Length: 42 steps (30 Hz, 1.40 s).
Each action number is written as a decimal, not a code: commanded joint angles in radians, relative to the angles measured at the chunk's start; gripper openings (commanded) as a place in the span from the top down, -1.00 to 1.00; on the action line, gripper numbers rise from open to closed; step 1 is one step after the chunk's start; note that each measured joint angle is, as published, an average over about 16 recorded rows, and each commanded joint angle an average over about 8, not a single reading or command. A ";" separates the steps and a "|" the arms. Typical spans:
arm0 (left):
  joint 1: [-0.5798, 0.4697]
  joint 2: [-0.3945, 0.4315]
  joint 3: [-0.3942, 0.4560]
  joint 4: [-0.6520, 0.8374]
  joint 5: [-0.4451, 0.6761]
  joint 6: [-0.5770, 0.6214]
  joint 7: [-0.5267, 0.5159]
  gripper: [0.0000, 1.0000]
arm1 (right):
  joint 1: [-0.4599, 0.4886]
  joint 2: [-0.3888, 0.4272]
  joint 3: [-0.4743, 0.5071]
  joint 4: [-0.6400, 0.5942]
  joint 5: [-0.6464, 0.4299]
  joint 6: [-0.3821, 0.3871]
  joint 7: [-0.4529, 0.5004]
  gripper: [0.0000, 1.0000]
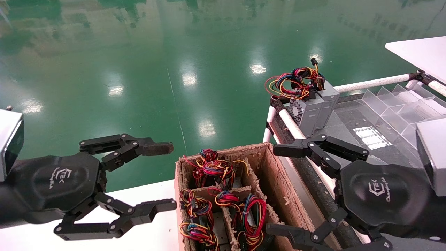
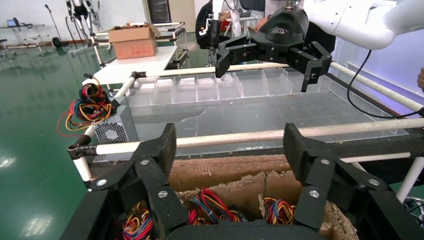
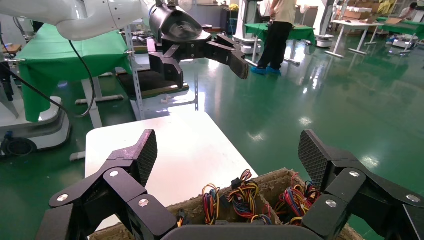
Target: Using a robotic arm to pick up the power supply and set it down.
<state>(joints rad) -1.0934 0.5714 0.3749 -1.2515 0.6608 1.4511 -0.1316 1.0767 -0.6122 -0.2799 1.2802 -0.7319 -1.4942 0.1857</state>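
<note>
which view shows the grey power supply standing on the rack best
The head view: the power supply stands upright at the rack's corner, vent grille and wire bundle both visible. The left wrist view shows it partly behind a rail. The right wrist view does not show it.

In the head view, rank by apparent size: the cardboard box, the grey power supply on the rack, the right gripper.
1. Right gripper, though nearness to the camera inflates it.
2. Cardboard box, cut off by the frame edge.
3. Power supply, clearly smallest.
</note>
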 commanded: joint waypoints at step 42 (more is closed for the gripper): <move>0.000 0.000 0.000 0.000 0.000 0.000 0.000 -1.00 | -0.002 0.002 -0.002 -0.003 -0.007 0.004 0.001 -1.00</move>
<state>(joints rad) -1.0935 0.5714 0.3749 -1.2515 0.6607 1.4511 -0.1316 1.0745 -0.6088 -0.2918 1.2757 -0.7582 -1.4850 0.1954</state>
